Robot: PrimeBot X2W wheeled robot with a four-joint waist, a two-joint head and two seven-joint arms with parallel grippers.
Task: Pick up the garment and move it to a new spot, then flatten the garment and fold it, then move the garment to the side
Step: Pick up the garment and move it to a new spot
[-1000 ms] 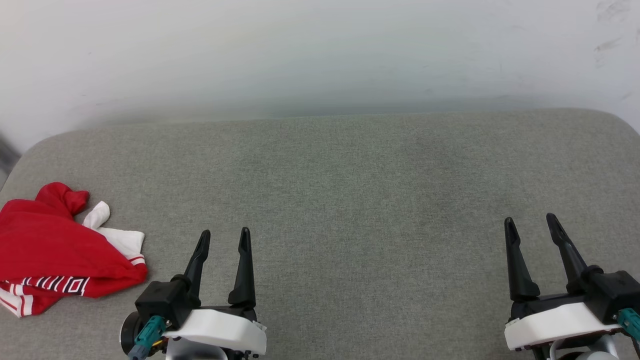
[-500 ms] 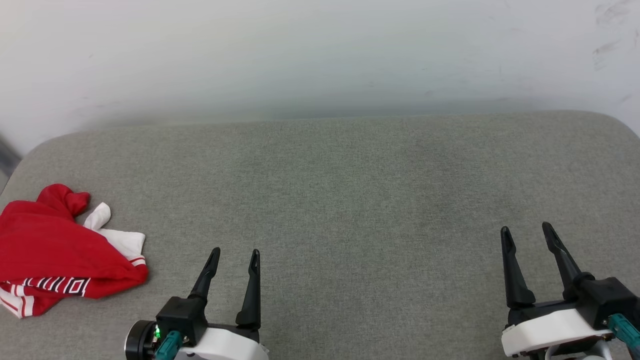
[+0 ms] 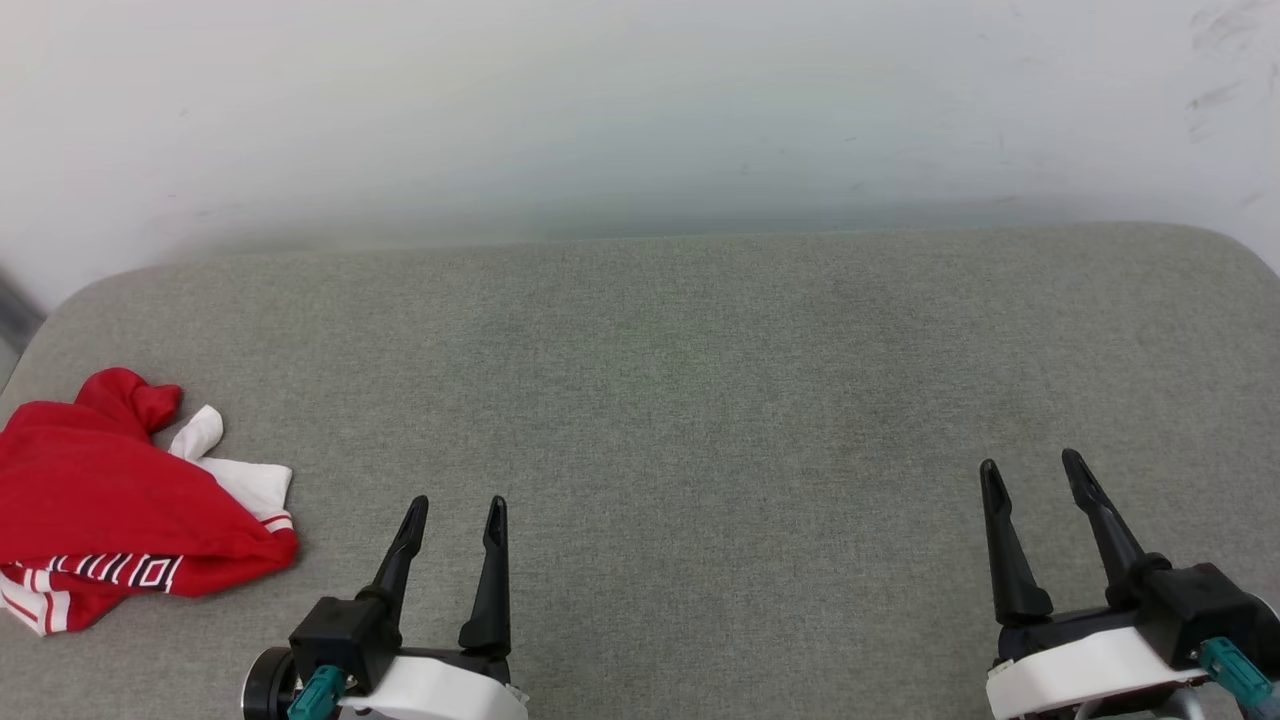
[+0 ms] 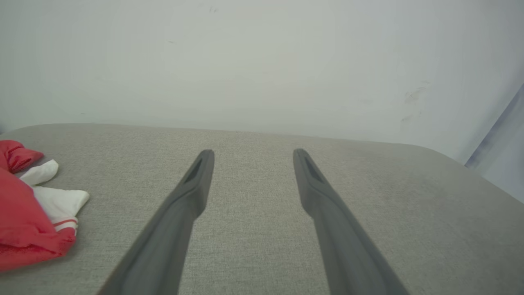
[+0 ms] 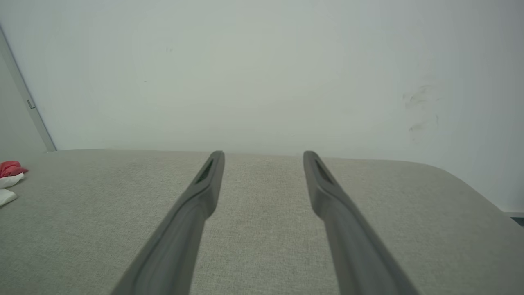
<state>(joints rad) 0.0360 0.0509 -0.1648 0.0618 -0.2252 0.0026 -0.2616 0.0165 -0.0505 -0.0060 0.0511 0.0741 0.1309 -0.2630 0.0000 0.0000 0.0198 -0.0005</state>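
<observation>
Shirt (image 3: 110, 500) lies crumpled on grey cushion (image 3: 700, 400), well left of the left gripper (image 3: 457, 505) and clear of it. That gripper and the right gripper (image 3: 1031, 463) both stand wide, holding nothing

I'm watching the left gripper (image 4: 252, 152) holding its fingers wide apart over the grey cushion (image 4: 409, 196), the garment (image 4: 22, 229) lying bunched at nine o'clock.

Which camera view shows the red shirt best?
The head view. There the garment lies crumpled at the left of the grey surface, almost whole, with striped trim and lettering. The left wrist view catches part of its red body and a white sleeve at the left edge; the right wrist view, a tiny corner.
</observation>
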